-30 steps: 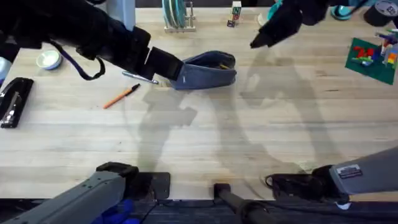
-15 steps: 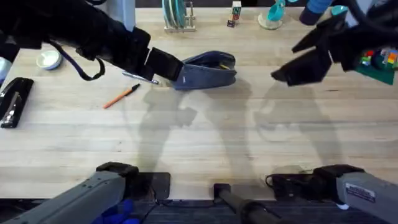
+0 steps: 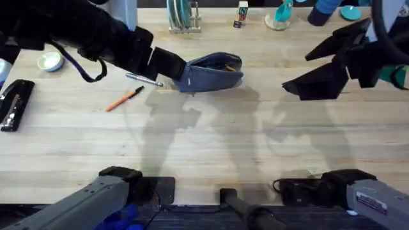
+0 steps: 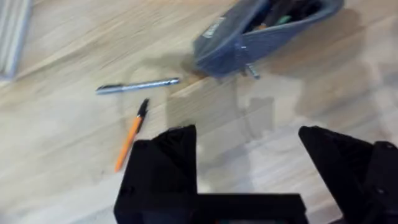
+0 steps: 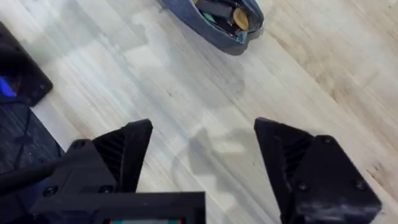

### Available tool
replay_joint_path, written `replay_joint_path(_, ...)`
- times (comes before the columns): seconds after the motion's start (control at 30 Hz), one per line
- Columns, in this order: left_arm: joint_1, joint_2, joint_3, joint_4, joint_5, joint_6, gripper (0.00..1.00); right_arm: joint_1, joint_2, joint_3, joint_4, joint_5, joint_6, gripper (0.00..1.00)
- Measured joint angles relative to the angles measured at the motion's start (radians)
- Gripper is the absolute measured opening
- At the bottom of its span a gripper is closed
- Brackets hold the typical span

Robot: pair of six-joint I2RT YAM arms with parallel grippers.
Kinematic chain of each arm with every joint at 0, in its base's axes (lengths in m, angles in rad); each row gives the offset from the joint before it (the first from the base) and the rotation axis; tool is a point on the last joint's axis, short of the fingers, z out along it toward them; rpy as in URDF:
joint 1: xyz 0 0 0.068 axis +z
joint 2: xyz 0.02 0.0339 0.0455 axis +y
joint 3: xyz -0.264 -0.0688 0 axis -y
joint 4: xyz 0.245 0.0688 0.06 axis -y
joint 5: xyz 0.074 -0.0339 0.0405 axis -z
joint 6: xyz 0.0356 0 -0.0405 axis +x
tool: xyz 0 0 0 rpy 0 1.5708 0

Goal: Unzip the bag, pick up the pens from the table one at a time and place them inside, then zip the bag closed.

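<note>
Blue-grey fabric marks the bag (image 3: 214, 71), lying far back on the table (image 3: 204, 147) in the overhead view with its zip already open, ready to take what lies beside it. The silvery pen (image 3: 143, 79) and the orange pen (image 3: 124, 99) lie just to its left, close together. The left gripper (image 3: 167, 66) hovers high at the bag's left end, between bag and pens, likely about to pick one up. The right gripper (image 3: 316, 82) hangs well off to the right, clear of the work. A black stapler (image 3: 14, 104) and a small bowl (image 3: 49, 61) sit at the far left; cups and toy bricks line the back edge.

From the left wrist, the fingers (image 4: 165, 165) stand wide apart and hold nothing. The silvery pen (image 4: 138, 86) and orange pen (image 4: 130, 135) lie on bare wood beyond them, near the open bag (image 4: 267, 28).

From the right wrist, the fingers (image 5: 121, 152) are also spread wide and empty above pale plank grain. The bag (image 5: 217, 18) shows its open mouth with items already inside.
</note>
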Motion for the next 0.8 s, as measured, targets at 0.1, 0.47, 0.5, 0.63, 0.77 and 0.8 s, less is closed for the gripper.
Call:
replay_joint_path(0.1,0.0,0.0,0.0,0.01,-0.065,-0.071,0.993,0.0,0.0,0.0,0.0,0.0,0.0,0.998)
replay_joint_path(0.47,0.122,0.0,0.0,0.049,-0.209,-0.403,0.993,0.0,0.0,0.0,0.0,0.0,0.0,0.998)
replay_joint_path(0.5,0.136,0.0,0.0,0.051,-0.212,-0.432,0.994,0.0,0.0,0.0,0.0,0.0,0.0,0.998)
replay_joint_path(0.63,0.177,0.002,0.0,0.06,-0.225,-0.556,0.995,0.0,0.0,0.0,0.0,0.0,0.0,0.998)
replay_joint_path(0.77,0.182,0.021,0.0,0.1,-0.236,-0.679,0.995,0.0,0.0,0.0,-0.001,0.0,0.0,0.998)
replay_joint_path(0.8,0.182,0.031,0.0,0.107,-0.238,-0.706,0.995,0.0,0.0,0.0,0.0,0.0,0.0,0.998)
